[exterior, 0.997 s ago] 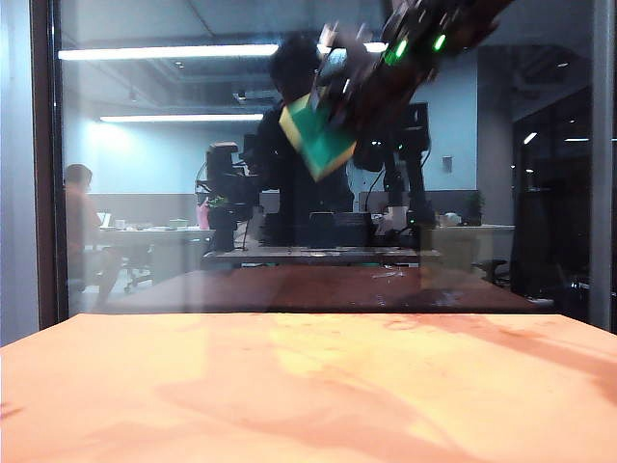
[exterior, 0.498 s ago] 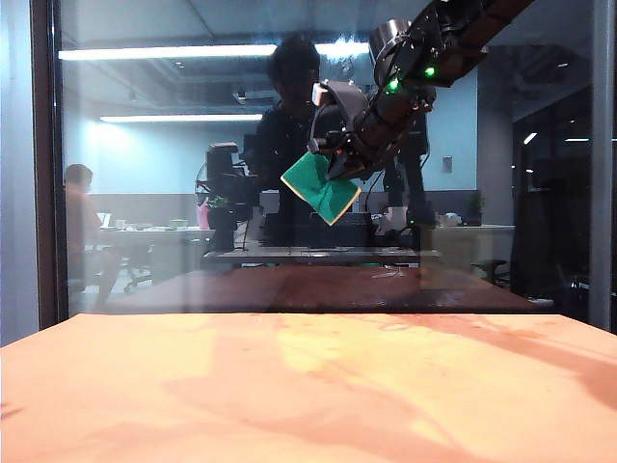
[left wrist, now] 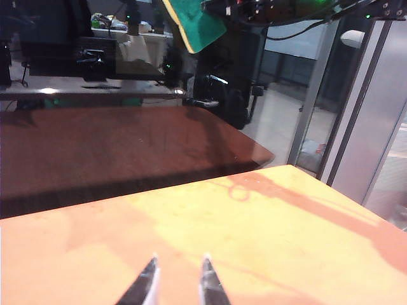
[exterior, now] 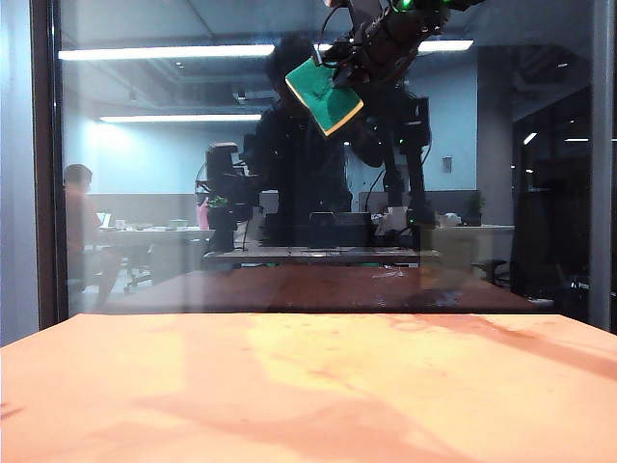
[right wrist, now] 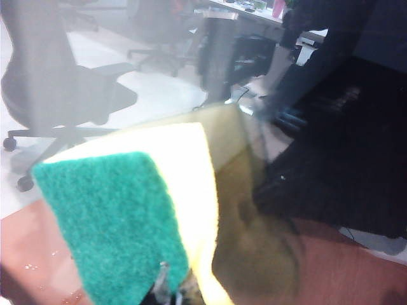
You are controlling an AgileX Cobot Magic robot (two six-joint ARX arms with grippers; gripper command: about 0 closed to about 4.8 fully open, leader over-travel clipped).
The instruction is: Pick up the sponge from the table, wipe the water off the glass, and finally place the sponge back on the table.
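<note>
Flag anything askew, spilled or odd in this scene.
Nothing looks damaged or spilled on the table. The right gripper holds the sponge tilted, high against the glass, as wiping would need. The left gripper hangs open well above the table.

The right arm is seen high at the top of the exterior view, right of the middle, reaching far and leftward toward the glass (exterior: 174,174). Green lights are lit on its wrist. The right end effector (exterior: 339,79) is raised near the upper edge of that view, and its jaws are closed on the sponge (exterior: 322,92), which is held tilted with the green layer turned toward the near side. In the right wrist view the sponge (right wrist: 137,216) is gripped at its lower edge. The left end effector (left wrist: 176,279) is kept well above the bench (left wrist: 267,241), near side, with its two fingers spread apart and nothing between them.
</note>
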